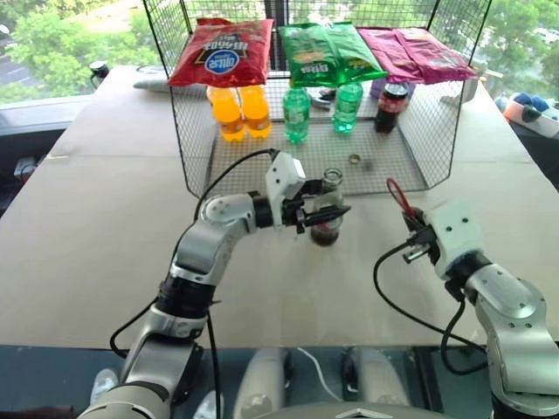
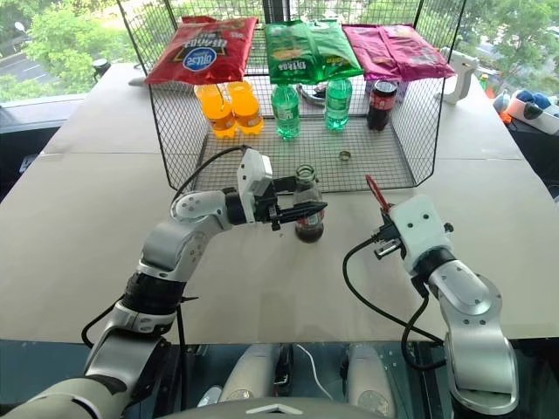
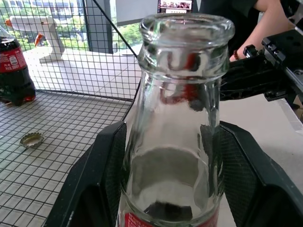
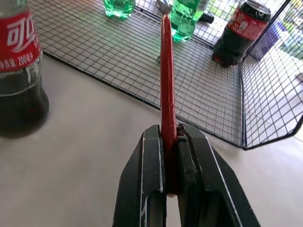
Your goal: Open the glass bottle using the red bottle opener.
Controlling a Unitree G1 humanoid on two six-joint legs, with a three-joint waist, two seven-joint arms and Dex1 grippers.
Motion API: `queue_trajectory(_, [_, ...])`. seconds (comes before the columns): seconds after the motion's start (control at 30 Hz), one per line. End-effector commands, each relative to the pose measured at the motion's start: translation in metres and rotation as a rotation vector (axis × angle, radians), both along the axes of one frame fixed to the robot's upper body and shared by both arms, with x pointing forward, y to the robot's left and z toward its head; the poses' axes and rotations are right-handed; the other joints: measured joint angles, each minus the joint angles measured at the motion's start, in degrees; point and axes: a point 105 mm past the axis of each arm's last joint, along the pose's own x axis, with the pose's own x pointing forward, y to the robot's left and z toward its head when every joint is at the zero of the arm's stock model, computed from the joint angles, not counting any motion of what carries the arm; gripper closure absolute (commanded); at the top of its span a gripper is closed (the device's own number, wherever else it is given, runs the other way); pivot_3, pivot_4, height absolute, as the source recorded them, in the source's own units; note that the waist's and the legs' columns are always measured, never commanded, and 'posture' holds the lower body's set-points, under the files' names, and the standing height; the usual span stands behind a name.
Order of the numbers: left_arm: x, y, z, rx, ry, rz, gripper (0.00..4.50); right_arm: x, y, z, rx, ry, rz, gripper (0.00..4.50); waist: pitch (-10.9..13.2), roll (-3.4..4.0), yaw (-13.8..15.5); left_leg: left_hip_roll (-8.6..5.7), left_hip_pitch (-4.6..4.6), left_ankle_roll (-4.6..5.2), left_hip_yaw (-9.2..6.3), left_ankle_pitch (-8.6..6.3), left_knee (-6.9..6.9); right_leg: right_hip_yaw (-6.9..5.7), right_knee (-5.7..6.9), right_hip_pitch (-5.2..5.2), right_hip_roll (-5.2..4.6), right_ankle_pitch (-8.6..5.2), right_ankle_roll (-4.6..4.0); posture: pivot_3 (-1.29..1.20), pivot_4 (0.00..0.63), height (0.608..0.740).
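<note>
The glass bottle (image 1: 331,182) stands on the pale table just in front of the wire rack, with dark liquid at its bottom and an open mouth with no cap on it (image 3: 187,28). My left gripper (image 1: 335,212) reaches in from the left, shut on the bottle's body with one black finger (image 3: 102,165) on each side. To the right and apart from the bottle, my right gripper (image 1: 417,234) is shut on the handle of the red bottle opener (image 1: 397,194). The opener sticks up past the fingertips (image 4: 166,71).
A wire rack (image 1: 410,166) behind the bottle holds orange bottles (image 1: 240,112), green bottles (image 1: 297,113), a cola bottle (image 1: 389,106) and snack bags on top. A loose metal cap (image 1: 355,159) lies on its floor. A person's arm (image 3: 270,19) is beyond the right gripper.
</note>
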Motion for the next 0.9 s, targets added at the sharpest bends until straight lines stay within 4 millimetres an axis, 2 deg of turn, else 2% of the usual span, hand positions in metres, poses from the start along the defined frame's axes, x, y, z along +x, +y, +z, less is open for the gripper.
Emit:
queue_trajectory(0.03, [0.0, 0.0064, 0.0105, -0.013, -0.044, 0.025, 2.27, -0.0022, -0.0029, 0.0001, -0.003, -0.015, -0.013, 4.5, 0.0, 0.0, 0.01, 0.0, 0.0, 0.0, 0.0, 0.0, 0.0, 0.0, 0.0, 0.0, 0.01, -0.02, 0.04, 0.0, 0.15, 0.74])
queue_trajectory(0.27, [-0.0018, 0.0032, 0.0089, -0.004, -0.054, 0.011, 2.27, -0.0015, -0.006, -0.0078, 0.002, 0.012, -0.026, 4.5, 0.0, 0.0, 0.01, 0.0, 0.02, 0.0, 0.02, 0.0, 0.0, 0.03, 0.0, 0.01, 0.02, -0.1, 0.16, 0.0, 0.15, 0.74])
queue_trajectory(0.87, [-0.0021, 0.0004, 0.0115, 0.001, -0.064, -0.017, 2.27, 0.0043, -0.0047, -0.0093, 0.015, 0.01, -0.036, 4.5, 0.0, 0.0, 0.06, -0.02, 0.02, 0.0, 0.01, 0.01, 0.0, 0.05, 0.0, 0.02, 0.08, -0.09, 0.16, 0.0, 0.15, 0.74])
queue_trajectory(0.9, [-0.0022, 0.0002, 0.0115, 0.002, -0.064, -0.018, 1.25, 0.0043, -0.0049, -0.0098, 0.017, 0.011, -0.037, 4.5, 0.0, 0.0, 0.06, -0.03, 0.02, 0.0, 0.02, 0.01, 0.0, 0.05, 0.0, 0.02, 0.08, -0.09, 0.16, 0.0, 0.15, 0.74])
